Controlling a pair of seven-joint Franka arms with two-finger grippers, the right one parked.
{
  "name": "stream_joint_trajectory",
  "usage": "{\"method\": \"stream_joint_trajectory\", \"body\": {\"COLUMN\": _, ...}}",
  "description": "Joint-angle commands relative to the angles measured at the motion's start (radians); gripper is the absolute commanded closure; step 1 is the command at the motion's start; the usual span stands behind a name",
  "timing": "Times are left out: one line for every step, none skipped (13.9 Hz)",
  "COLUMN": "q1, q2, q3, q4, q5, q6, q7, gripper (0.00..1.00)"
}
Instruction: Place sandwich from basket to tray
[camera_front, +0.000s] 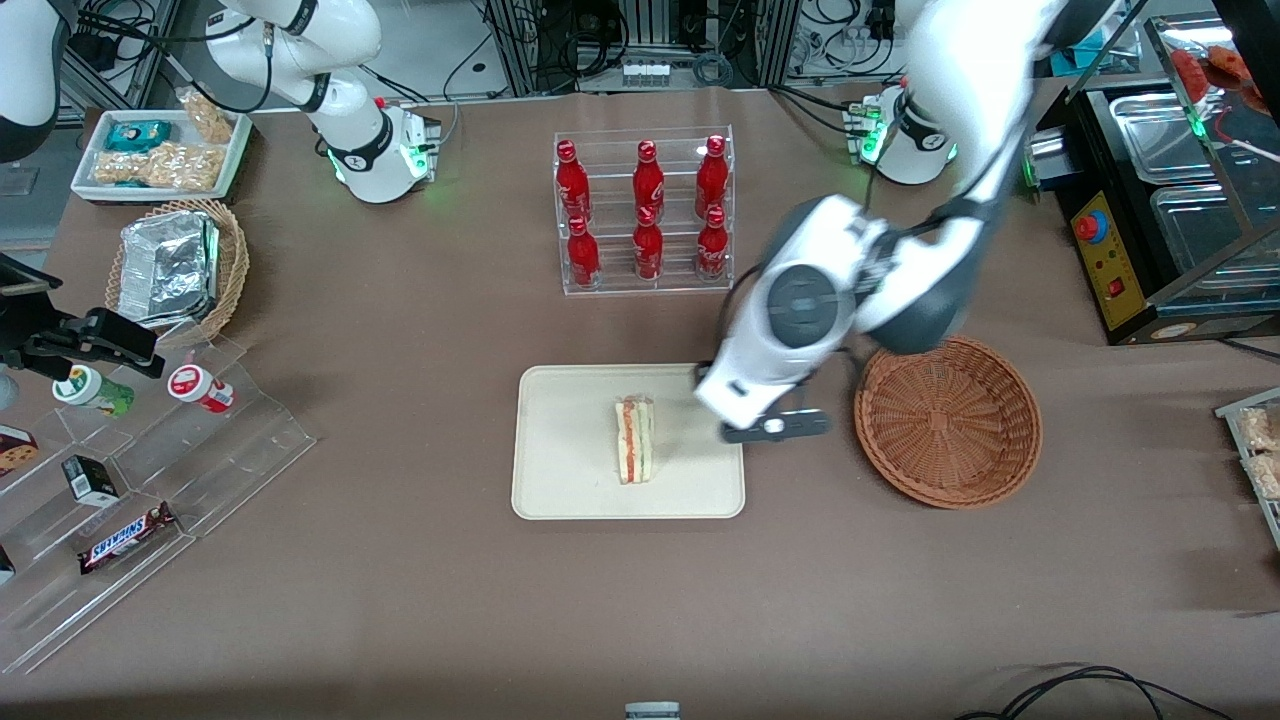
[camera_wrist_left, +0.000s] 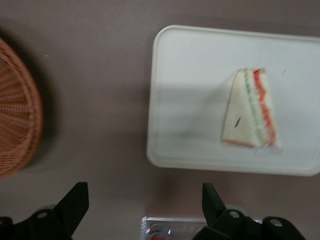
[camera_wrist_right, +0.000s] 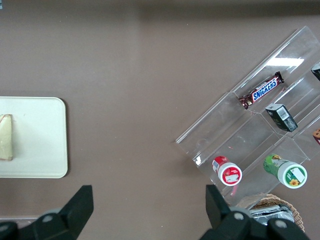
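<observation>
- I see a brown table with the tray as my landmark near its middle.
- The sandwich lies flat on the tray, touching nothing else, its red and green filling showing along one edge.
- The basket sits beside the tray, toward the working arm's end of the table, with nothing in it.
- A clear rack of red bottles stands farther from the front camera than the tray.
- A clear stepped stand with a Snickers bar lies toward the parked arm's end.
- My gripper hangs above the tray's edge nearest the basket, with the arm bent over the gap between them.
- Its fingers are spread wide and hold nothing.
</observation>
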Motion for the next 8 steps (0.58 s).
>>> {"method": "stream_joint_trajectory", "body": {"q1": 0.149, "q2": -0.224, "q3": -0.005, "q4": -0.238, "q5": -0.089, "q6": -0.05, "q7": 0.24, "gripper": 0.0}}
{"method": "stream_joint_trajectory", "body": {"q1": 0.197, "q2": -0.251, "q3": -0.004, "q4": -0.242, "q5": -0.091, "q6": -0.122, "q7": 0.297, "gripper": 0.0}}
{"method": "stream_joint_trajectory", "body": {"q1": 0.248, "q2": -0.273, "q3": -0.001, "q4": -0.237, "q5": -0.091, "q6": -0.194, "q7": 0.349, "gripper": 0.0}}
{"method": "stream_joint_trajectory", "body": {"q1": 0.306, "q2": -0.299, "q3": 0.001, "q4": -0.239, "q5": -0.088, "q6": -0.236, "q7": 0.404, "gripper": 0.0}}
{"method": "stream_joint_trajectory", "body": {"q1": 0.34, "q2": -0.322, "q3": 0.001, "q4": -0.245, "q5": -0.077, "q6": -0.259, "q7": 0.435, "gripper": 0.0}}
{"method": "stream_joint_trajectory", "body": {"q1": 0.372, "q2": -0.342, "q3": 0.002, "q4": -0.248, "q5": -0.068, "q6": -0.276, "q7": 0.445, "gripper": 0.0}}
{"method": "stream_joint_trajectory", "body": {"q1": 0.398, "q2": -0.365, "q3": 0.002, "q4": -0.255, "q5": -0.031, "q6": -0.296, "q7": 0.445, "gripper": 0.0}}
{"method": "stream_joint_trajectory", "body": {"q1": 0.406, "q2": -0.396, "q3": 0.002, "q4": -0.275, "q5": 0.024, "q6": -0.312, "q7": 0.445, "gripper": 0.0}}
